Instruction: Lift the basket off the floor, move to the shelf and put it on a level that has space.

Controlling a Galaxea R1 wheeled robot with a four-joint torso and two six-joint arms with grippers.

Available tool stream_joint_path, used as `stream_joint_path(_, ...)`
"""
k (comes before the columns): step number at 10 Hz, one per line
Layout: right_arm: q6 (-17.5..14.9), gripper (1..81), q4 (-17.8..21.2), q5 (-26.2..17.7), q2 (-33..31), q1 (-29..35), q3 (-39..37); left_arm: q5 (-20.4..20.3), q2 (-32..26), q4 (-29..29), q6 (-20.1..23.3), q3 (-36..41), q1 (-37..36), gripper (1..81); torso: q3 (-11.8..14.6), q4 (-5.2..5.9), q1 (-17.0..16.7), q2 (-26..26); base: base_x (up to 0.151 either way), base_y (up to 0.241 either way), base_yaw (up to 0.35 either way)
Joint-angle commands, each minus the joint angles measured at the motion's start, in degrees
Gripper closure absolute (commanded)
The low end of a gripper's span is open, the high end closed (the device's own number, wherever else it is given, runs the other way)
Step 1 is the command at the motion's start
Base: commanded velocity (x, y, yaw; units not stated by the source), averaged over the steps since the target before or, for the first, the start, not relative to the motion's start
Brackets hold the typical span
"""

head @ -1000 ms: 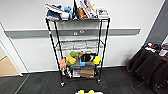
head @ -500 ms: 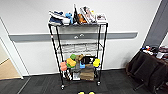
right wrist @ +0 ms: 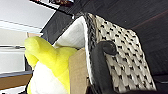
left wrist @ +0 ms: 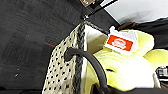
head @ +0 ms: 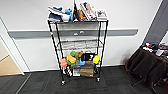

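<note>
Shelf (head: pixel 78 50) posts of thin black wire are seen standing against a white wall in the head view, on small wheels over the floor (head: pixel 45 85) of dark grey carpet tiles. Four tiers are carried by the rack. On the highest, books (head: pixel 86 11) and a blue plush (head: pixel 58 13) are piled. The level (head: pixel 78 46) just below it is a flat wire grid, and nothing can be made out lying on it. On the third tier colourful blocks (head: pixel 71 60) are crowded together, and on the lowest a brown cardboard box (head: pixel 87 71) is set. To the right of the rack, well apart from it, a dark draped surface (head: pixel 150 65) with small items on top is seen.

In the left wrist view the basket (left wrist: pixel 63 72) is shown close up, beige and woven with a dark braided rim and a pale lining, above the carpet. A dark curved handle (left wrist: pixel 87 62) arches over its rim. Inside it a yellow plush toy (left wrist: pixel 125 70) is packed, with a white tag bearing a red label (left wrist: pixel 120 42) on top.

In the right wrist view the same basket (right wrist: pixel 120 60) is seen from its other side, again with a dark handle (right wrist: pixel 100 65) at the rim, the yellow plush toy (right wrist: pixel 47 57) within, and a piece of brown cardboard (right wrist: pixel 77 72) beside it. Whether the left gripper or the right gripper is clenched or released cannot be told, since the fingers are not distinguishable.
</note>
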Motion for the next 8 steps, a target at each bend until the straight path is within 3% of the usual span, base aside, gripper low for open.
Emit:
stream_joint_path(1,0.28,81.1,0.06,2.75,-0.14,6.91,3.41,2.65,-0.68,1.28,-0.36,2.31,-6.28,81.1,0.0,0.0,-3.54,5.49,0.0,0.0,0.0)
stream_joint_path(2,0.28,81.1,0.06,2.83,-0.14,6.47,3.06,2.65,-0.68,1.28,-0.36,2.31,-6.11,81.1,0.0,0.0,-1.09,1.64,0.0,0.0,0.0)
stream_joint_path(4,0.28,81.1,-0.64,3.1,-0.14,4.36,2.53,2.65,-0.59,1.45,-0.28,2.31,-5.58,81.1,0.02,0.0,-2.77,4.26,0.0,0.0,0.0)
stream_joint_path(8,0.28,81.1,-1.52,3.1,-0.14,3.48,2.53,2.74,-1.12,5.58,-0.36,2.57,-5.15,81.1,3.65,0.0,-3.06,4.59,0.0,0.0,0.0)
